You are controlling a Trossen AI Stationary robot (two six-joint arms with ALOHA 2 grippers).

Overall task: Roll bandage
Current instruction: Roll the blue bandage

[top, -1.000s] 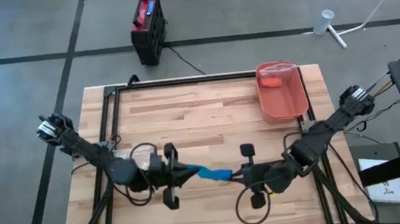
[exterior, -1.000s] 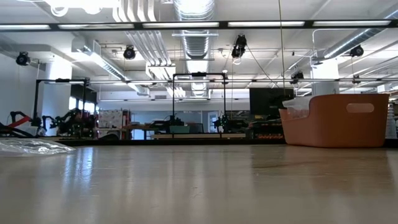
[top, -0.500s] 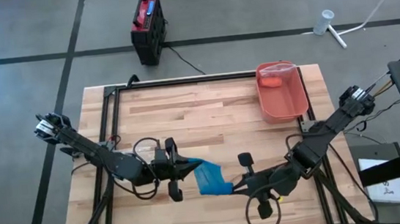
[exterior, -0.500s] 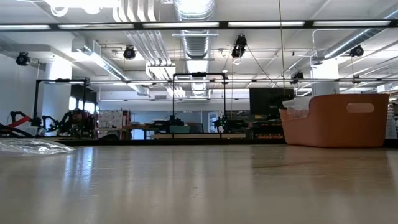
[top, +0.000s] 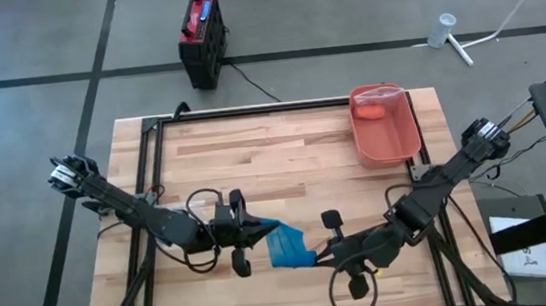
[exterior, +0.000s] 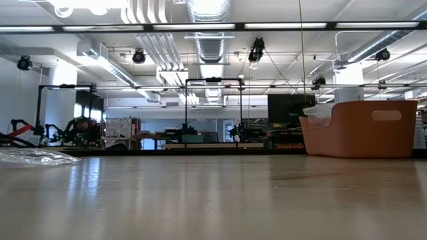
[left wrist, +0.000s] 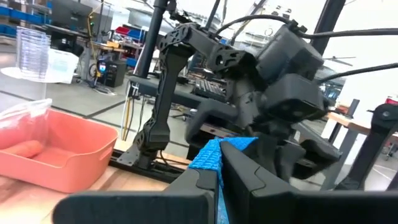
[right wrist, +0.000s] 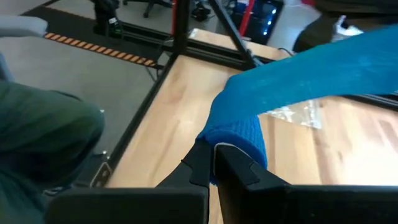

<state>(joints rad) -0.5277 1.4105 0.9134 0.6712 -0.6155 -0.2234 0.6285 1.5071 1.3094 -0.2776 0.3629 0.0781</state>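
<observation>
Fingers of both grippers were clamped on the blue bandage (top: 286, 245), low centre of the high view: left gripper (top: 259, 233) at its upper-left corner, right gripper (top: 315, 259) at its lower-right, likely to keep it taut for rolling. Low view showed neither, only an orange bin (exterior: 360, 128) at right and a clear plastic bag at left. Left wrist view showed the cloth pinched at centre; right wrist view, its rolled end.

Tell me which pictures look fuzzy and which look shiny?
Left wrist view: its own near fingers are sharper, the far arm's gripper soft. Right wrist view: the blue bandage smears at the top. Low view: ceiling lights gleam on the table. High view: even, crisp.
</observation>
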